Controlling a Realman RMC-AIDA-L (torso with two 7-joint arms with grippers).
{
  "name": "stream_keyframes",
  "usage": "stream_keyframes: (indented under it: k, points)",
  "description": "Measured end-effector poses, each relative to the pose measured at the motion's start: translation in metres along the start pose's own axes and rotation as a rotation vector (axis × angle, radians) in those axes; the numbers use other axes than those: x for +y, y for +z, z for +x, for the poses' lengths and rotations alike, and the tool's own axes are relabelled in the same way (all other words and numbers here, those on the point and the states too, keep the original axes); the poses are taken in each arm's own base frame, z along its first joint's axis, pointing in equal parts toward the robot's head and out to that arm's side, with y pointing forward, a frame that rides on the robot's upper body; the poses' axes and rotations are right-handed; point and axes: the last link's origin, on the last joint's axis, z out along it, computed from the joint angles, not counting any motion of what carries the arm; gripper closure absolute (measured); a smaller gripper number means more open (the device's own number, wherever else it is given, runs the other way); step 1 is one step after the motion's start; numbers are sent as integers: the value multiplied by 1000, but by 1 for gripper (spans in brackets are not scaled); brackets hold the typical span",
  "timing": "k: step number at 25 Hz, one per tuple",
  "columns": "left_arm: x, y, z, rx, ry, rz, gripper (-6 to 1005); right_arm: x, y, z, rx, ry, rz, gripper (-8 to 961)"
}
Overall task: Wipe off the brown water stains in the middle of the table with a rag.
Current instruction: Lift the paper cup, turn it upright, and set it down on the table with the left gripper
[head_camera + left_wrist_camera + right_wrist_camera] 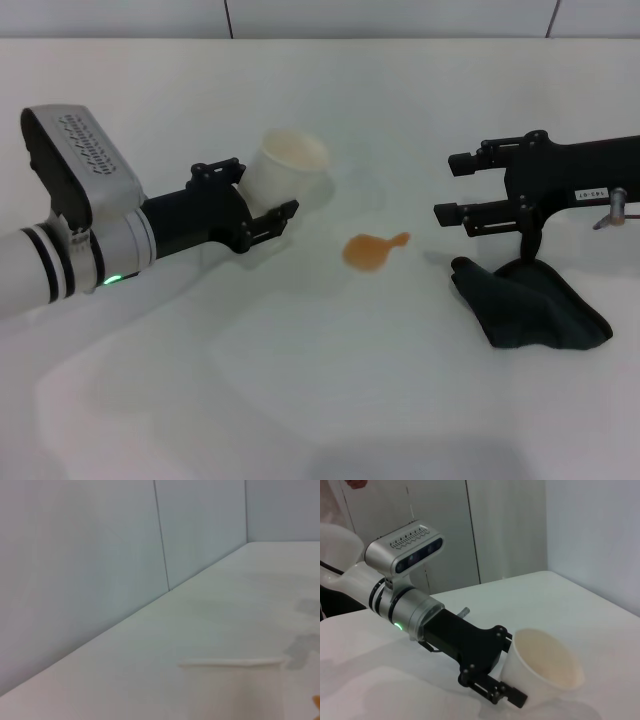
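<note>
A: Since the task needs the rag, which arm is better placed for it?

B: The right gripper. It hangs above the rag, with its 2 fingers parted and pointing toward the middle of the table. Nothing is between them. The rag lies folded on the table on the robot's right side, below the gripper body and a little behind the fingertips.

A: And where are the brown water stains from there?

B: Between the 2 arms, near the table's middle. The blot is to the left of the rag, apart from it, with bare white surface between. Its thin tail points toward the rag's side. So the wiping stroke would probably run from the rag toward the robot's left.

A: Is the left gripper free to help?

B: No. Its fingers are closed around a white paper cup, held tilted with the mouth turned up and away from the arm. In the right wrist view the same cup shows a tan inside. The cup is near the blot, on its left and farther back.

A: So what decides the coming move?

B: The rag is under the right gripper, not in front of its fingers. In my judgement the gripper must draw back and go down before it can take the cloth.
</note>
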Motion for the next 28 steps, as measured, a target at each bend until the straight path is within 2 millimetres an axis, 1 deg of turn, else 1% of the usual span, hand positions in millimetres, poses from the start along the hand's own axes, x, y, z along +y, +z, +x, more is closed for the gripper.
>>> stream_keyframes:
  k: [6,12,15,22,28]
  points:
    - [1,4,4,30,-22,14,393,0,0,1,-1,3,2,246]
    - [4,9,2,19,-54,18,396,1,0,1,-8,6,2,246]
    - [9,12,1,8,-66,7,389,1,0,1,-8,7,2,245]
    - [18,13,-6,2,-102,5,373,3,0,4,-1,10,-3,245]
    - [19,12,-10,-9,-121,9,358,4,0,8,1,23,-6,245]
